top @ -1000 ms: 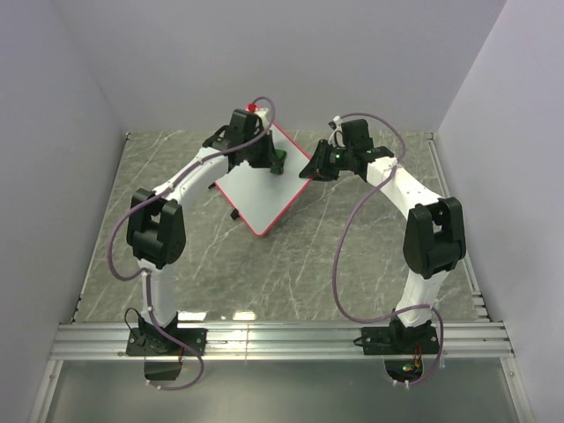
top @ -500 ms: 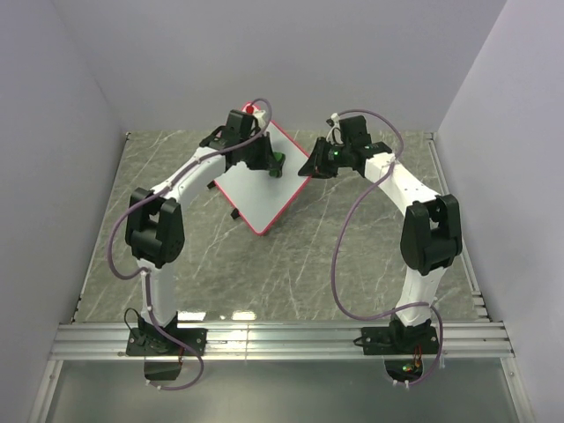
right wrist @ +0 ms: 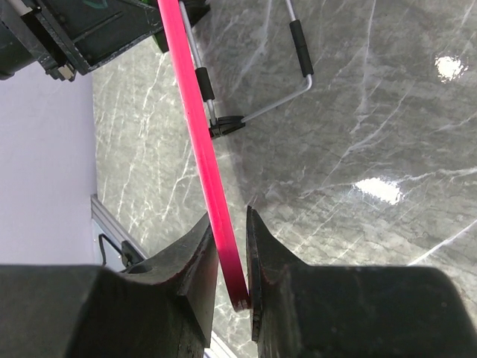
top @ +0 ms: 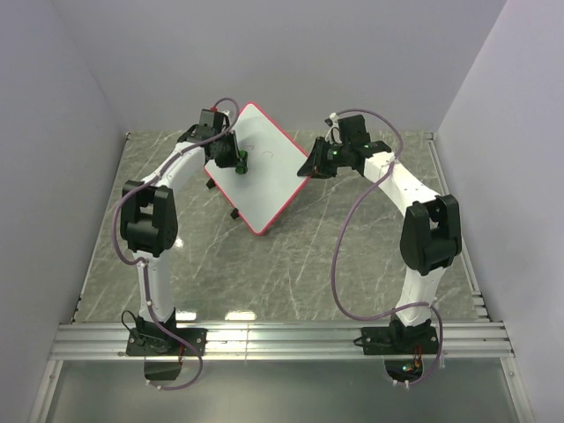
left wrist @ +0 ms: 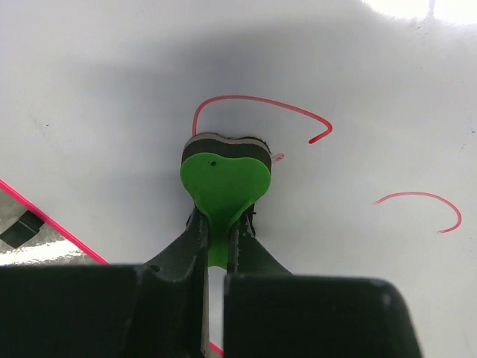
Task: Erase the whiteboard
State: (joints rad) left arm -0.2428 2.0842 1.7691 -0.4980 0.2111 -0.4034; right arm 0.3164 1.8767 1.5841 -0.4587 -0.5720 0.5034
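Observation:
The whiteboard [top: 264,172] is a white board with a red-pink rim, lying tilted on the marble table [top: 291,264]. My left gripper [top: 238,163] is shut on a green heart-shaped eraser [left wrist: 224,179] pressed on the board's left part. Red curved marks [left wrist: 261,112] lie just beyond the eraser, and another red arc [left wrist: 421,205] lies to the right. My right gripper [top: 310,169] is shut on the board's right rim [right wrist: 209,164], seen edge-on between my fingers [right wrist: 232,287].
The board's wire stand with black sleeves [right wrist: 294,52] shows under the board in the right wrist view. Grey walls close the table at the back and both sides. An aluminium rail [top: 282,339] runs along the near edge.
My left gripper has slid the eraser leftward and toward the left corner of the board. The board's far corner is uncovered now. The right gripper stays on the rim.

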